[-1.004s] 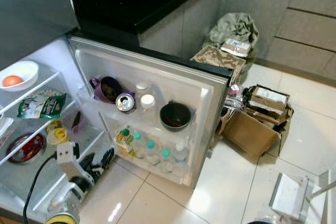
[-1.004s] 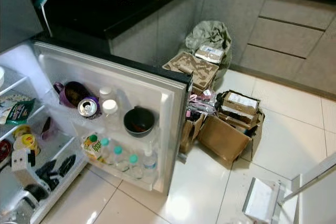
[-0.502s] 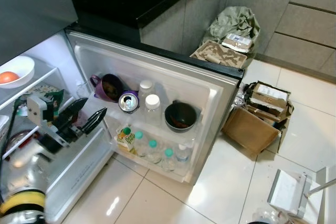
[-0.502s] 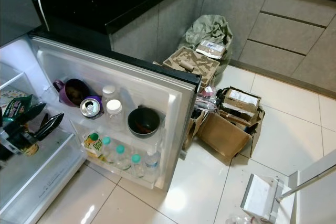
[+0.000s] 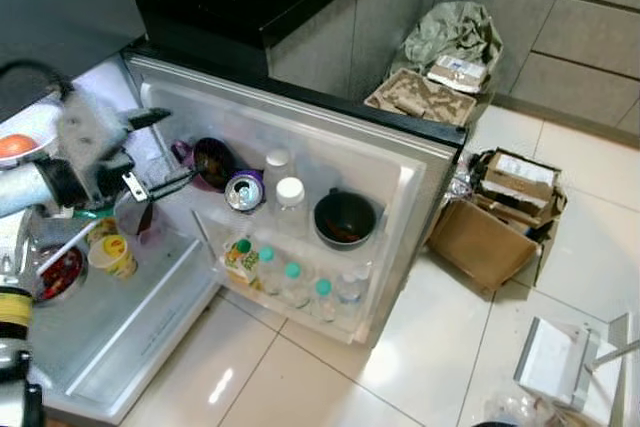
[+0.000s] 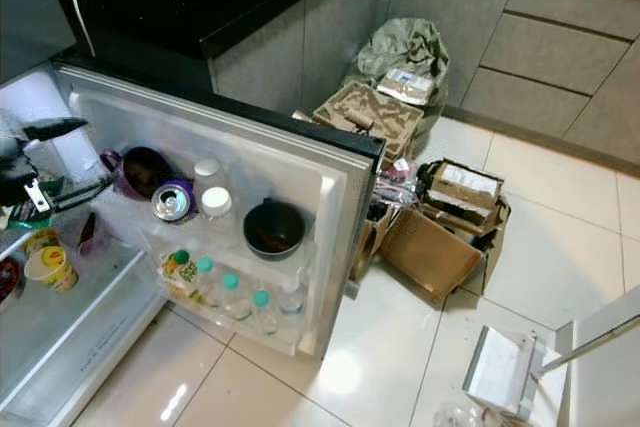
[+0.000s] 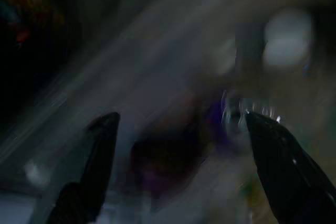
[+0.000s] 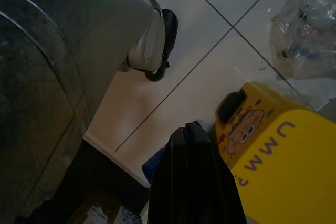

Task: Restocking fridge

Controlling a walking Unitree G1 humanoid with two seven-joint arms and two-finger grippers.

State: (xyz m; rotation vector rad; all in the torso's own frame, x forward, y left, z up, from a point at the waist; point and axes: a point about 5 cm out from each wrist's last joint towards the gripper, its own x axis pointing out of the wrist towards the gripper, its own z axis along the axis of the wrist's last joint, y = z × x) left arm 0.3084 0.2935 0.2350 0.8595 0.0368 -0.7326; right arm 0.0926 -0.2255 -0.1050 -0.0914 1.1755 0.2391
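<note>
Fridge door (image 5: pixel 400 162): swung wide, giving access to its racks. Upper rack: purple mug (image 5: pixel 208 163) at the hinge end, can (image 5: pixel 241 192), bottles, black bowl (image 5: pixel 344 218). Left gripper (image 5: pixel 155 152): fingers spread, empty, poised beside the mug, likely to take it. Right gripper (image 8: pixel 193 174): fingers together, hanging idle above the floor.

Silver left arm (image 5: pixel 25 187) with black cable, yellow-banded joint, two long tapered black fingers (image 5: pixel 150 119)

Left wrist view: motion-blurred, a dark purple shape (image 7: pixel 163 166) unidentifiable.
White bowl (image 5: pixel 20 140): cut by the left edge.
Yellow stool (image 8: pixel 286 166): lettering partly cropped.
</note>
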